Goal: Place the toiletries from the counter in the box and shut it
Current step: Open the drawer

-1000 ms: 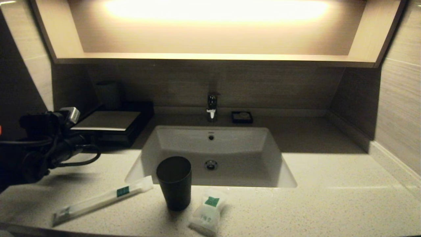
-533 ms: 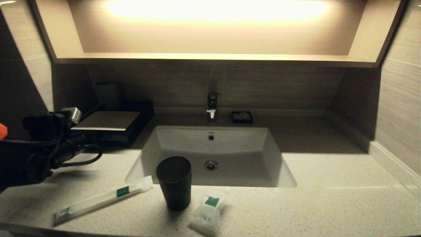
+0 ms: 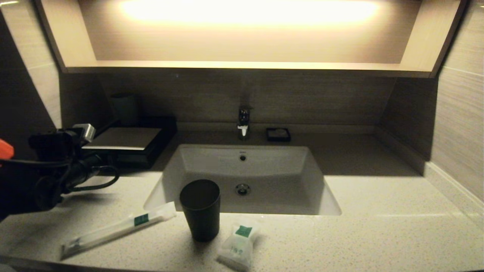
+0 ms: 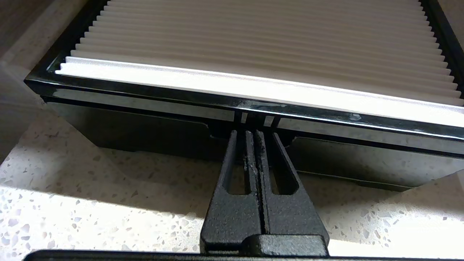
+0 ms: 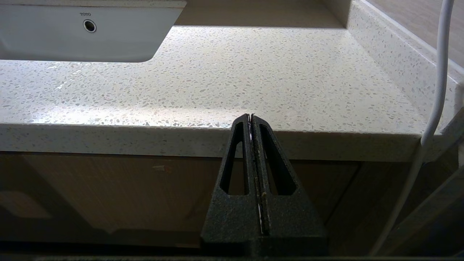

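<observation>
The long stick-shaped packet (image 3: 117, 229) lies on the counter (image 3: 378, 230) at the front left. The small white pouch (image 3: 237, 245) lies at the front middle. The black box (image 3: 124, 139) with its pale top stands at the back left. My left gripper (image 4: 253, 132) is shut and empty. Its tips sit at the small notch in the middle of the box's drawer front (image 4: 145, 127), which looks pushed in. In the head view the left arm (image 3: 56, 162) reaches toward the box. My right gripper (image 5: 251, 116) is shut and empty, parked higher than the counter's front edge (image 5: 145, 139).
A dark tumbler (image 3: 201, 209) stands between the two packets, in front of the sunken white basin (image 3: 245, 166). A faucet (image 3: 244, 122) and a tiny black dish (image 3: 278, 134) are behind the basin. A dark cup (image 3: 124, 107) stands behind the box.
My left arm has moved slightly to the right and forward, toward the box. The packets, the tumbler and the box have not moved.
</observation>
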